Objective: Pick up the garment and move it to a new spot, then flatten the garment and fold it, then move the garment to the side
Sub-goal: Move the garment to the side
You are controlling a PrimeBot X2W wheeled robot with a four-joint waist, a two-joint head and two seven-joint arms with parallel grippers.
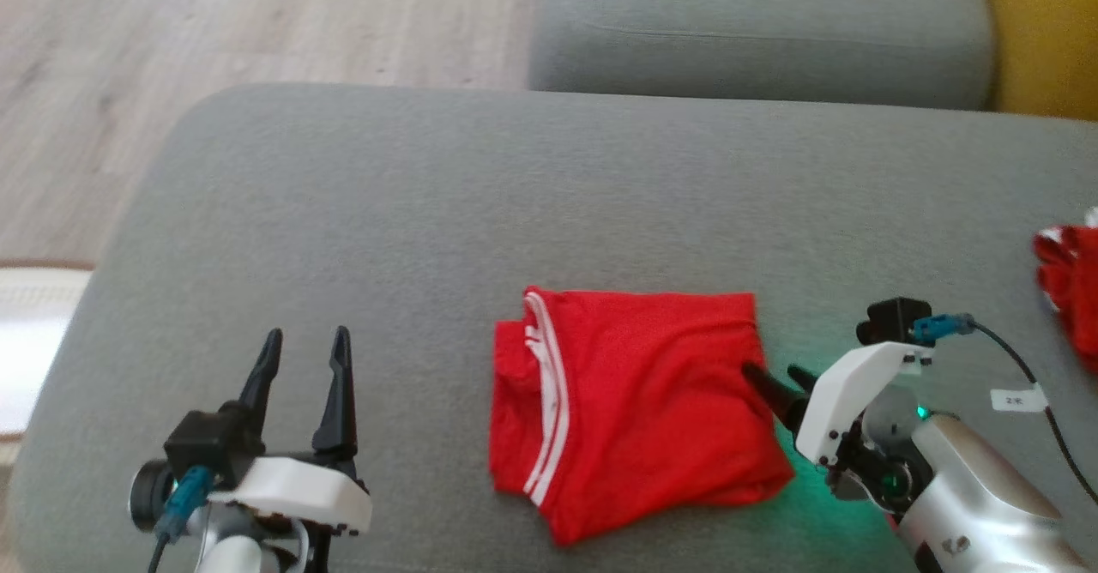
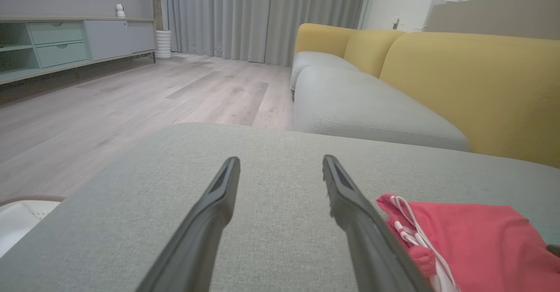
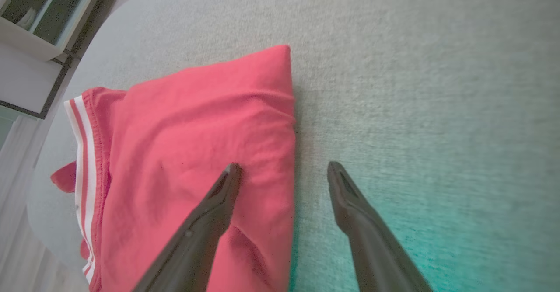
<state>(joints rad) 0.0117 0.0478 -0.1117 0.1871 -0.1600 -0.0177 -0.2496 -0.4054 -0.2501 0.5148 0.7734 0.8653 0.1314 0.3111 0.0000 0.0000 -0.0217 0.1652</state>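
A broad grey cushion (image 1: 343,213) fills the foreground, with a pale wooden floor (image 1: 214,24) beyond its far left edge and a second grey seat (image 1: 755,33) behind it. The left wrist view shows yellow backrests (image 2: 481,86), grey curtains (image 2: 262,16) and a low sideboard (image 2: 65,43) along the far wall.

The red garment (image 1: 635,401) lies folded on the cushion, right of centre and close to the robot. It is nearly as wide as it is deep, so no long axis stands out. Its white-striped band (image 1: 549,384) runs far to near along its left side.

The right gripper (image 1: 770,371) is spread wide at the garment's right edge, one finger over the cloth and the other over bare cushion. I cannot tell whether it touches. A green glow falls on the cushion beside it. The left gripper (image 1: 308,333) stands wide and empty over bare cushion, well left of the garment. Another red cloth (image 1: 1068,277) lies at the far right.
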